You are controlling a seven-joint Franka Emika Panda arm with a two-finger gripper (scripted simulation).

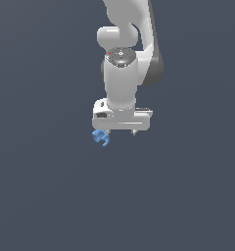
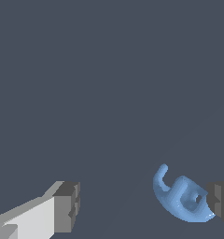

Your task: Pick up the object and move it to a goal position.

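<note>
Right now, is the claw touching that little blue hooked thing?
Cannot tell. In the wrist view the blue piece sits right against one dark finger pad, with no visible gap; the gripper is open.

the object (image 1: 101,137) sits just below the gripper (image 1: 120,131), toward the exterior view's left, mid-frame.
</note>
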